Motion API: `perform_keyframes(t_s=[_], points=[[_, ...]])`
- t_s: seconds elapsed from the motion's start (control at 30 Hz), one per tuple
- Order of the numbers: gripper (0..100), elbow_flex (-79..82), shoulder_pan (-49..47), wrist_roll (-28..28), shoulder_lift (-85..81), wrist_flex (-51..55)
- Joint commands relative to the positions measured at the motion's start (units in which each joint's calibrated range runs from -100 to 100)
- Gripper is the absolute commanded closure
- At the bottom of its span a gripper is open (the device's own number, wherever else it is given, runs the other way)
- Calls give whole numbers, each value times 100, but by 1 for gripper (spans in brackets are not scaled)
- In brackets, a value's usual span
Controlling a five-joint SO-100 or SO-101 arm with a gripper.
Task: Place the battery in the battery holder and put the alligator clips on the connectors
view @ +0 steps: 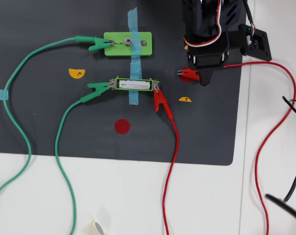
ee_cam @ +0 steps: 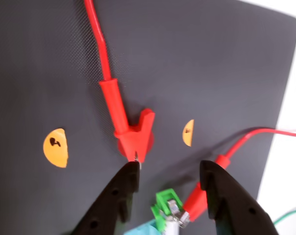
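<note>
Overhead view: a small white cylindrical battery (view: 134,84) lies in the narrow bright-green frame holder (view: 150,79), mid-mat.
Wrist view: the black two-finger gripper (ee_cam: 170,167) has its jaws apart, with a loose red-sleeved alligator clip (ee_cam: 135,134) just beyond its tips.

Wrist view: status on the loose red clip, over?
Gripper open, empty. Loose red clip on mat just ahead, ungrasped. Battery in holder, green clip and second red clip on its ends. Path clear.
</note>
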Motion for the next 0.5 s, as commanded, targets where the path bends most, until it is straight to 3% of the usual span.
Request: perform_keyframes(t_s=[0.0, 0.13, 0.27, 0.47], points=[[88, 14, -130, -280, 796, -182], [88, -354, -474, -280, 1051, -130], [74, -354, -474, -280, 1060, -190], [74, -407, -393, -432, 1085, -199]])
